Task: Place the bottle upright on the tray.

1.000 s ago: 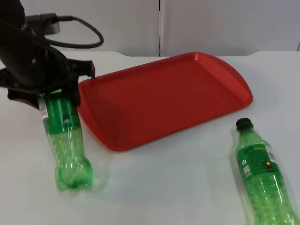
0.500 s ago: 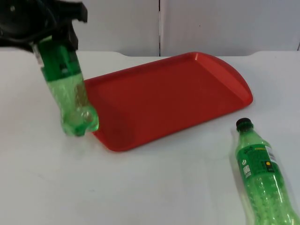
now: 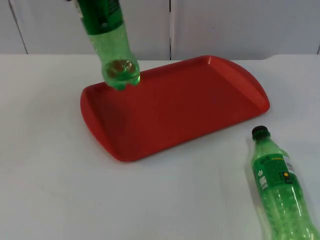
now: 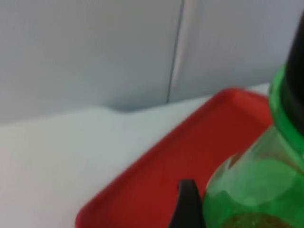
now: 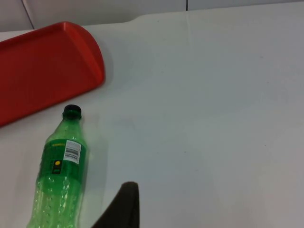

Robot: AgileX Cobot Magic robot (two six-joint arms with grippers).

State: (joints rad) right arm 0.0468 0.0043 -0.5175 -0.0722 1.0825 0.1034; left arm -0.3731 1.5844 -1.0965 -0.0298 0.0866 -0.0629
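A green plastic bottle [image 3: 111, 40] hangs in the air, tilted, with its base over the back left corner of the red tray [image 3: 200, 100]. In the left wrist view my left gripper [image 4: 242, 142] is shut on this bottle [image 4: 251, 185], a black finger on each side of it, and the tray [image 4: 190, 152] lies beneath. A second green bottle [image 3: 277, 185] with a black cap lies on its side on the table, front right of the tray. My right gripper [image 5: 121, 209] waits above the table next to that lying bottle [image 5: 59, 180].
The tray [image 5: 42, 71] sits slanted in the middle of the white table [image 3: 60, 190]. The grey partition wall [image 3: 240, 25] closes the far side. Bare table lies left of and in front of the tray.
The left gripper has lifted its bottle off the table beside the tray's left edge and carried it up and to the right, over the tray's back left corner.
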